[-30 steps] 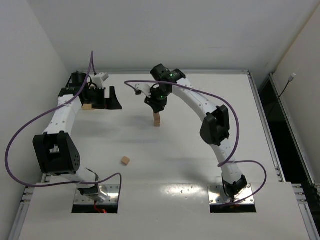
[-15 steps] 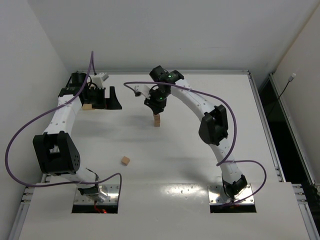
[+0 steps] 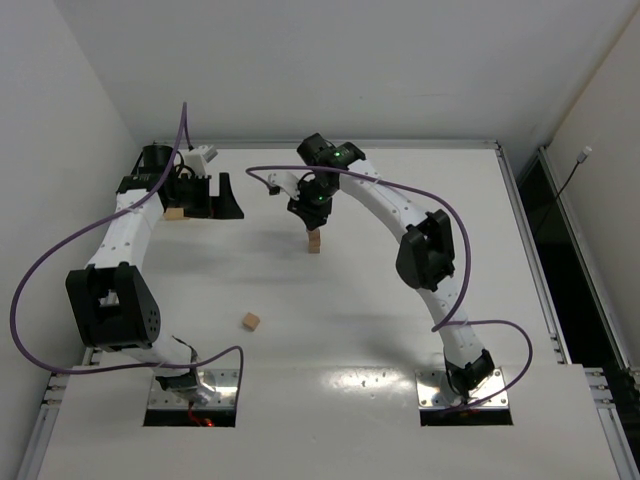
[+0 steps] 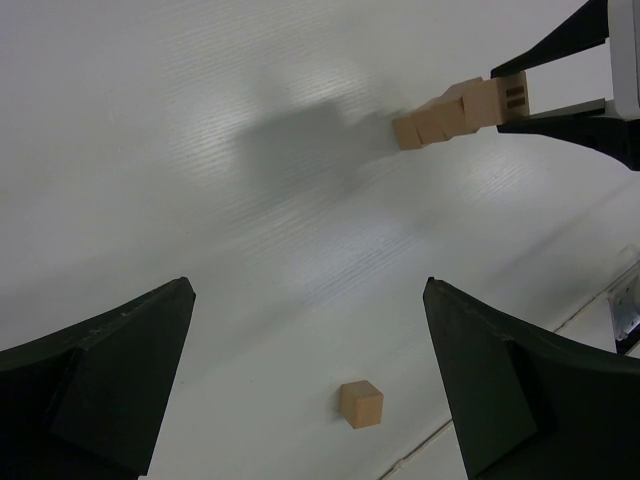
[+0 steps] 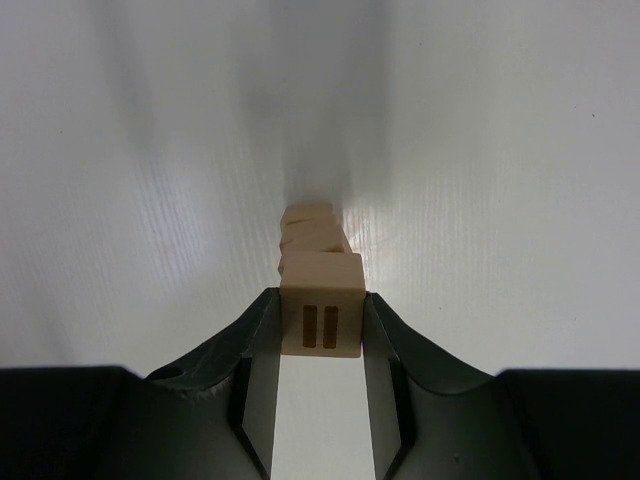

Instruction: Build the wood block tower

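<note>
Top view: the tower [image 3: 314,243] stands on the table [image 3: 400,330], mid-width toward the far side, directly beneath the right gripper [image 3: 313,222]; the gripper body hides the column's upper part, so the block count cannot be read; the left gripper [image 3: 222,196] sits near the far left corner, released, jaws wide; a far cube [image 3: 175,213] lies just beside it, partly covered by the arm; a near cube [image 3: 250,321] lies well apart, toward the bases

Left wrist view: both left fingers [image 4: 110,385] are cut off by the lower edge, nothing between them; the tower shows at upper right; its top block [image 4: 505,97] sits between the right gripper's fingers [image 4: 560,40], themselves cropped at the frame edge; the near cube lies low in frame

Right wrist view: the right gripper is clenched on the top block, a finger against each side; the lower blocks are foreshortened behind it, slightly out of line; base and count cannot be made out
</note>
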### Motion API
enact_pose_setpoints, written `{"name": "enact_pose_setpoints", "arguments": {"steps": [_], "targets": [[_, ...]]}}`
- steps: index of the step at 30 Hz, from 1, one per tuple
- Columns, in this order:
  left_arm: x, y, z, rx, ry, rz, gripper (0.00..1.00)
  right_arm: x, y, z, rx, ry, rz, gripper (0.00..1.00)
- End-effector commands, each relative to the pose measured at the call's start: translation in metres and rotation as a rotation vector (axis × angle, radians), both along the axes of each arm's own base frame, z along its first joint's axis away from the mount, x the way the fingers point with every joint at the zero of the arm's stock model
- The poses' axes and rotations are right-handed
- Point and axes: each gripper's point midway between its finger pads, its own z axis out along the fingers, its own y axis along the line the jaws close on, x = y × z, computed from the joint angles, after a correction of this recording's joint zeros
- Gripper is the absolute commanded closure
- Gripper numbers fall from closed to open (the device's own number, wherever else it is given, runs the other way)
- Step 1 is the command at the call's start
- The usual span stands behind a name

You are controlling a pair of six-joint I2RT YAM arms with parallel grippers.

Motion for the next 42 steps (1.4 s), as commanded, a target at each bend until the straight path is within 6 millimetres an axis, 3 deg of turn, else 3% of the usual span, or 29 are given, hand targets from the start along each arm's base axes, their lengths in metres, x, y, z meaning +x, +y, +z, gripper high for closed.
{"name": "enact_pose_setpoints", "arguments": {"steps": [1, 5, 15, 26, 29, 33, 34, 42], "targets": [[0.003, -0.004, 0.007, -0.017, -0.037, -0.018, 0.02, 0.006, 0.008, 0.008, 0.028, -0.033, -0.001, 0.88], [0.003, -0.004, 0.007, -0.017, -0.037, -0.018, 0.02, 0.006, 0.009, 0.005, 0.028, -0.033, -0.001, 0.87], [0.003, -0.004, 0.007, -0.017, -0.037, -0.018, 0.02, 0.007, 0.004, 0.007, 0.029, -0.028, -0.018, 0.61], [0.003, -0.004, 0.007, -0.017, -0.037, -0.018, 0.02, 0.001, 0.004, 0.008, 0.044, -0.021, -0.002, 0.54], [0.003, -0.004, 0.007, -0.017, -0.037, -0.018, 0.02, -0.001, 0.005, 0.018, 0.075, -0.045, 0.004, 0.32], [0.003, -0.004, 0.007, -0.017, -0.037, -0.018, 0.02, -0.005, 0.01, 0.025, 0.096, -0.059, 0.017, 0.2], [0.003, -0.004, 0.007, -0.017, -0.037, -0.018, 0.02, -0.005, 0.01, 0.03, 0.102, -0.067, 0.017, 0.09], [0.002, -0.004, 0.01, -0.016, -0.046, -0.018, 0.02, 0.003, 0.013, 0.054, 0.137, -0.16, -0.015, 0.05]]}}
